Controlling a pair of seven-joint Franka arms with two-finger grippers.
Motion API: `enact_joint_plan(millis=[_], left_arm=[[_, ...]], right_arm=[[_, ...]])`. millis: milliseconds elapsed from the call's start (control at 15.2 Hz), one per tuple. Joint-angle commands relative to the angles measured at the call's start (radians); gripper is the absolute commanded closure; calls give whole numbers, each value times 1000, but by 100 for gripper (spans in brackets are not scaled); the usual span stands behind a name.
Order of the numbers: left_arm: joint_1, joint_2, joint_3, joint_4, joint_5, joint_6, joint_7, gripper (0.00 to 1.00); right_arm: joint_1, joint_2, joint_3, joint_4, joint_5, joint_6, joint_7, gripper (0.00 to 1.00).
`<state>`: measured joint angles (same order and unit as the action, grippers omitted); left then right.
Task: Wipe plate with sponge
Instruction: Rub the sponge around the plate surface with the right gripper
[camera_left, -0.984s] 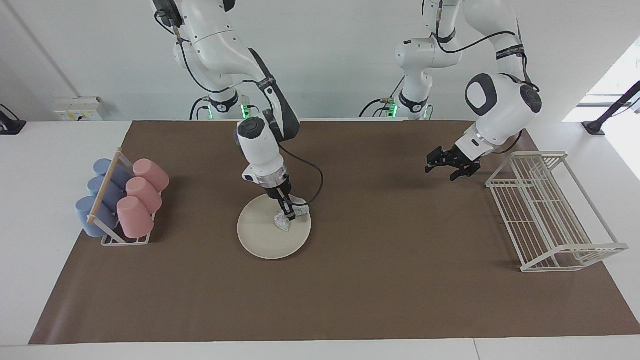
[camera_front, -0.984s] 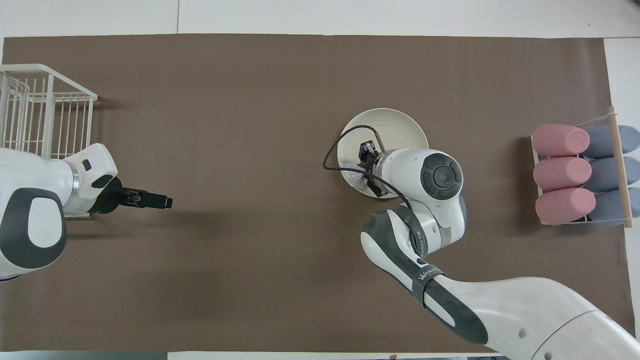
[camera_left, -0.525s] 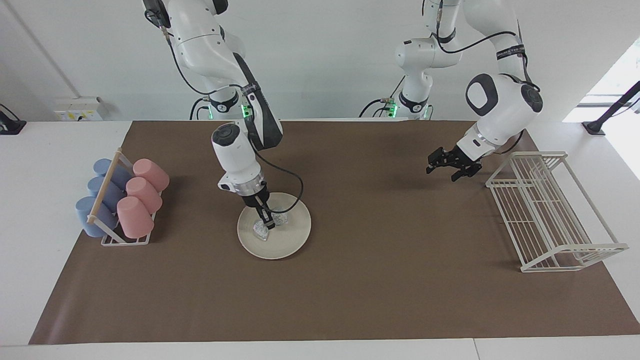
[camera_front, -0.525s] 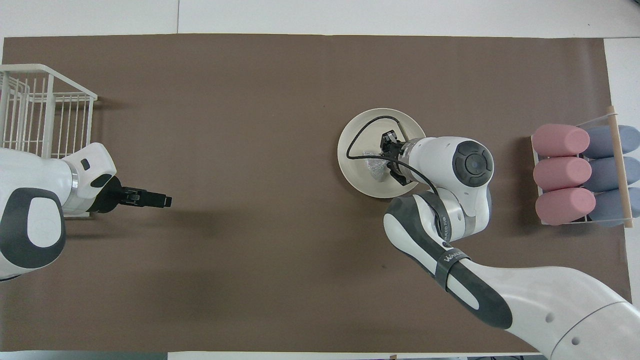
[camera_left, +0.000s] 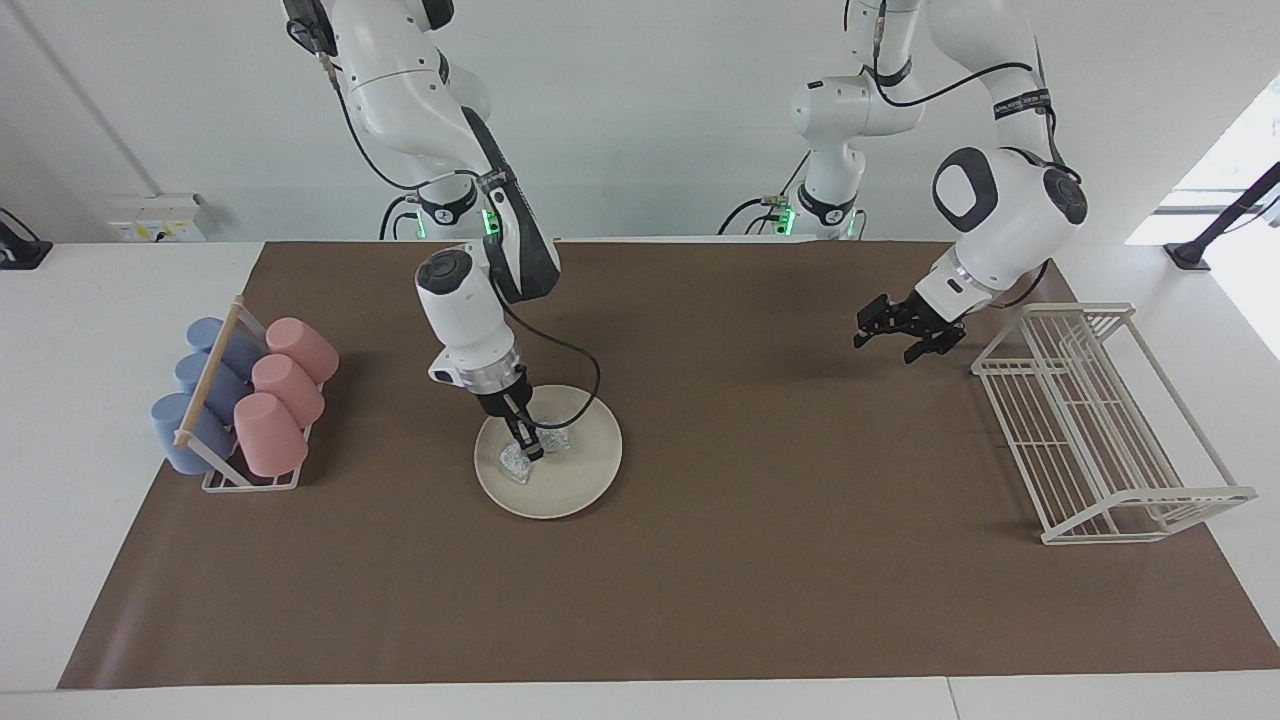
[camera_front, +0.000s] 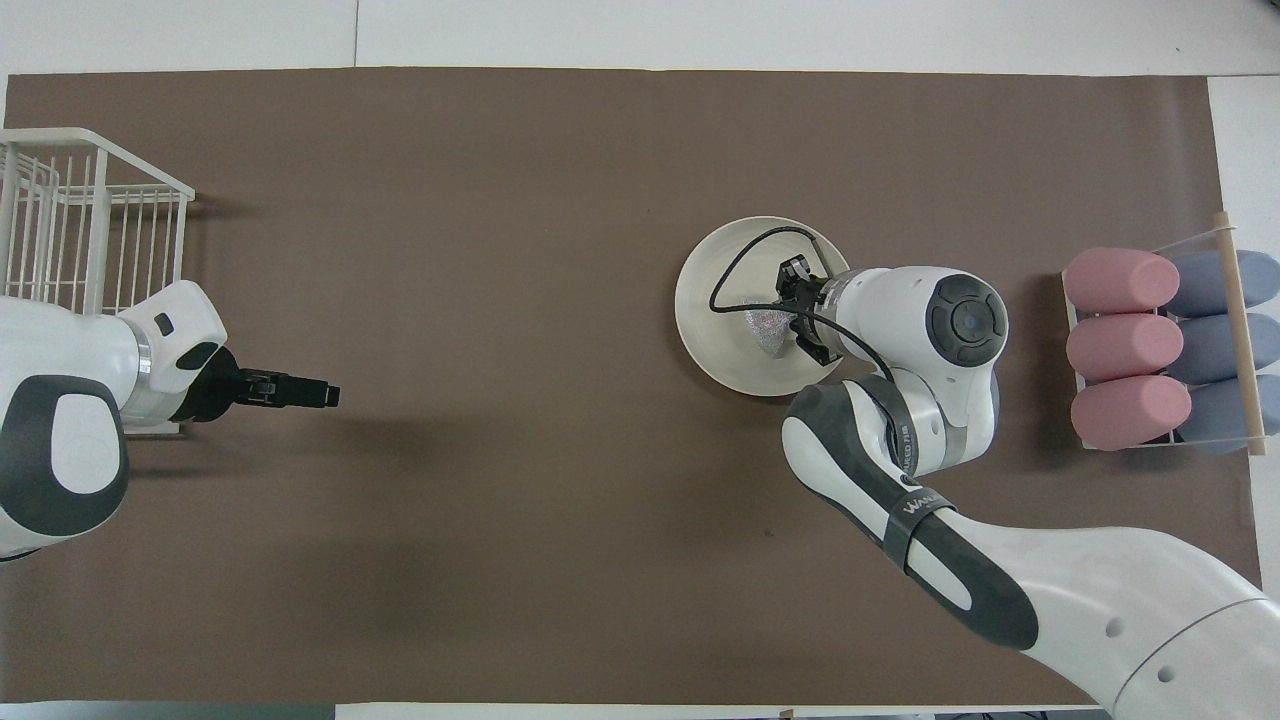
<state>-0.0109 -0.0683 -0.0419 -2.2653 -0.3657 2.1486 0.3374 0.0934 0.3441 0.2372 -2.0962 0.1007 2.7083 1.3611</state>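
**Right arm presses the scrubber to the plate while the left arm waits**

The round, flat, cream-white plate (camera_left: 560, 480) lies on the brown table mat (camera_left: 700, 600), somewhat toward the right arm's end of the table. On it sits the small, silvery-grey, crinkled sponge (camera_left: 521, 459), resting on the plate's surface at about ten o'clock from the plate's middle as the facing camera shows it, which is about four o'clock in the overhead view. The right gripper (camera_left: 529, 447) comes down steeply onto the plate and is clenched on the sponge, its fingertips pinching the pad at its middle and holding it against the plate. A black cable (camera_front: 745, 265) loops from the wrist across the plate's rim.

The left gripper (camera_left: 905, 334) hangs in the air over bare mat, just beside the white wire rack (camera_left: 1100, 430) at the left arm's end of the table; its fingers are spread apart and carry nothing, and the arm waits.

At the right arm's end stands a small wire and wood holder (camera_left: 215, 400) with three pink cups (camera_left: 285, 385) and three blue-grey cups (camera_left: 195, 385) lying on their sides, at roughly nine o'clock from the plate in the facing view, well apart from it.
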Motion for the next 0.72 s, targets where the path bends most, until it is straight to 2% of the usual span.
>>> enact_joint_plan(millis=[0,131,656], left_arm=[[2,15,-9,13,25,19,-50,0],[-6,15,-12,12,24,20,-107,0],[-57,16,-15,10,19,50,-181,0]], right_arm=[[89,38,4,-15,7,11,113,100],[123,36,4,-15,7,13,163,100],[123,27,2,13,7,-21,176,100]])
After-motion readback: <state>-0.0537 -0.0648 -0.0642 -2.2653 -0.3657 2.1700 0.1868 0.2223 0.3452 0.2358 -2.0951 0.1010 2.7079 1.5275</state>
